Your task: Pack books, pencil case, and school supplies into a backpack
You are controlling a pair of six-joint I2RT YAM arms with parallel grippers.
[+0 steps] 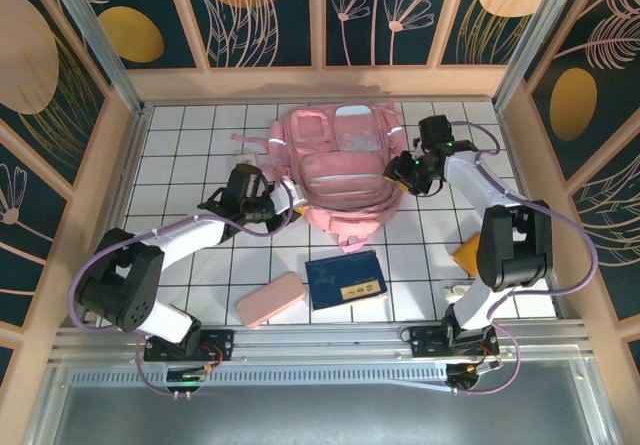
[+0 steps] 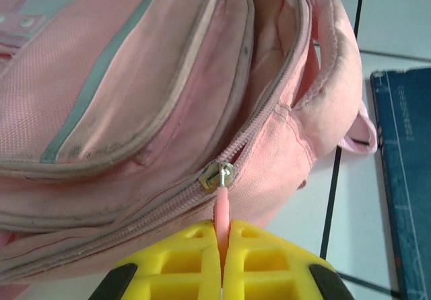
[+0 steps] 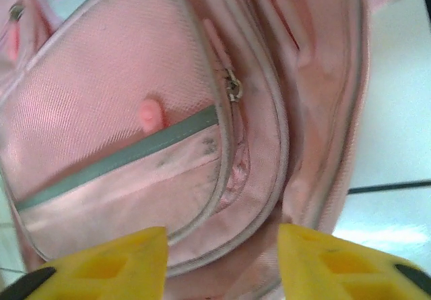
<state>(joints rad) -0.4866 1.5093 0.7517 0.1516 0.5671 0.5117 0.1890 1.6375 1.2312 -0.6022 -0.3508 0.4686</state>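
Observation:
The pink backpack (image 1: 340, 165) lies flat at the back middle of the table. My left gripper (image 1: 274, 205) is at its left side, shut on the pink zipper pull (image 2: 222, 205) of the main zip; the left gripper (image 2: 223, 249) pinches the tab just below the metal slider. My right gripper (image 1: 400, 171) is at the bag's right side, and in the right wrist view the right gripper (image 3: 222, 256) stands open over the backpack's (image 3: 135, 111) front pocket. The dark-blue book (image 1: 346, 279) and the pink pencil case (image 1: 271, 298) lie on the table in front.
A small orange square item (image 1: 465, 255) and a tiny whitish item (image 1: 447, 288) lie by the right arm's base. Wooden walls close in the tiled table on three sides. The book's edge (image 2: 407, 178) lies in front of the bag.

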